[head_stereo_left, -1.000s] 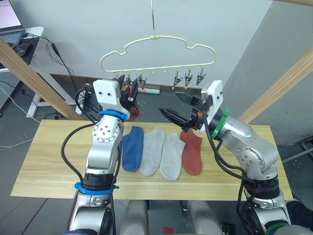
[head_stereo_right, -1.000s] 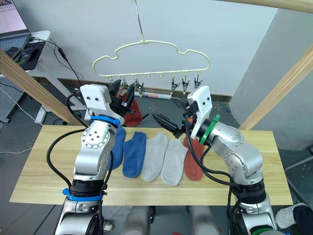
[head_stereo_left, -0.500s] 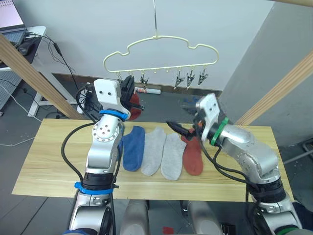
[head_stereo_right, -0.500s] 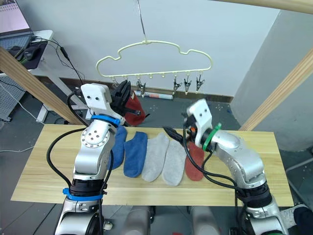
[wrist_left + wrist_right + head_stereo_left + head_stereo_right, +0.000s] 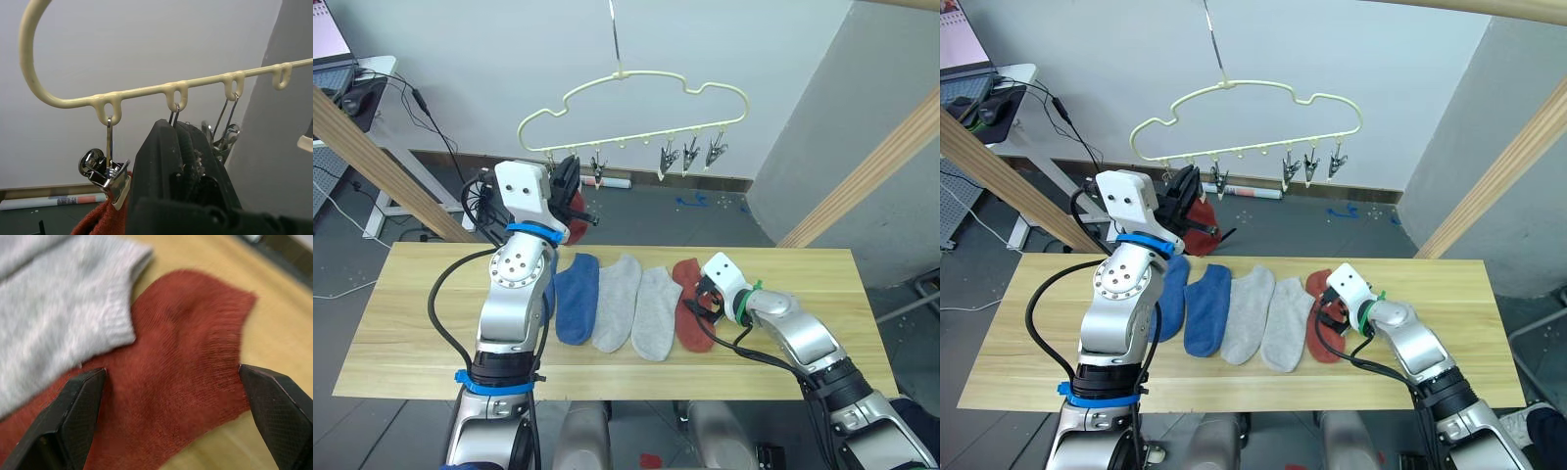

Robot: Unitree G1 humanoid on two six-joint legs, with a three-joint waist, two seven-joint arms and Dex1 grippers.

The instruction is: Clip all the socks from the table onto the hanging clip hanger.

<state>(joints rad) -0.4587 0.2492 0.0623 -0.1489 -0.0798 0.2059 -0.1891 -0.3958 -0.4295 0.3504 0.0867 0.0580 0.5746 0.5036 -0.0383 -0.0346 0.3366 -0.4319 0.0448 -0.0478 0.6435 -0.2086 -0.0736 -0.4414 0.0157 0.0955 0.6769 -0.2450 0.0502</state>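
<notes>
Right gripper (image 5: pixel 171 416) has dropped from mid-air, where it hung level with the clips a second ago, down to the table (image 5: pixel 401 304). Its fingers are spread wide and straddle the cuff end of the red sock (image 5: pixel 690 311) at the right end of the row. In the wrist view both fingertips (image 5: pixel 73 406) sit on either side of the red knit, with nothing pinched between them. Judgement: this is the reach-to-grasp for the next sock, and the closing is not yet done. Left gripper (image 5: pixel 570 186) stays raised at the left end of the hanger (image 5: pixel 636 88), close to the second clip (image 5: pixel 172 115). From its own camera the black fingers look pressed together just under that clip, but whether they pinch the clip I cannot tell. A second red sock (image 5: pixel 576 220) already hangs from the first clip (image 5: pixel 110 171), so one of six is up. On the table from left to right lie a blue sock (image 5: pixel 1170 294) partly behind the left arm, another blue sock (image 5: pixel 576 299), two grey socks (image 5: pixel 617 304) (image 5: pixel 656 313), then the red one. The grey neighbour's cuff overlaps or touches the red sock's edge beside the left fingertip, so there is a risk of snagging both when the fingers close. The three clips (image 5: pixel 687 157) at the right end hang empty.
</notes>
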